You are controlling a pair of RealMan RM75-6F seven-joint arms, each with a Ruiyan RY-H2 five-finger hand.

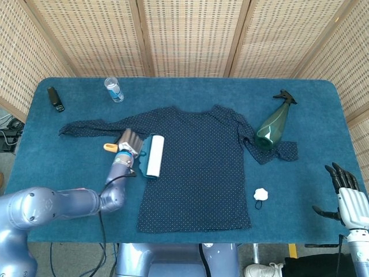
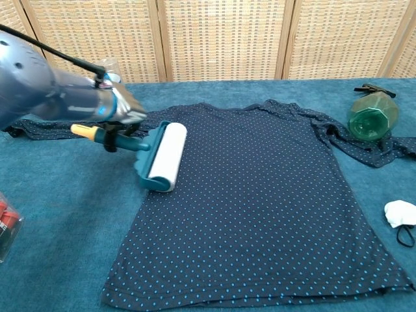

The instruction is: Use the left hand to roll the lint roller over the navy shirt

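The navy dotted shirt [image 1: 199,167] [image 2: 260,201] lies flat in the middle of the blue table. My left hand [image 1: 128,143] [image 2: 120,110] grips the orange-tipped handle of the lint roller [image 1: 153,156] [image 2: 162,157]. Its white roll in a teal frame rests on the shirt's left edge, below the sleeve. My right hand [image 1: 346,193] hangs off the table's right front corner with its fingers spread and nothing in it; it is seen only in the head view.
A green spray bottle [image 1: 273,126] [image 2: 369,116] lies on the shirt's right sleeve. A white crumpled mask [image 1: 262,194] [image 2: 400,213] sits right of the hem. A small water bottle [image 1: 114,89] and a black object [image 1: 55,98] stand at the back left.
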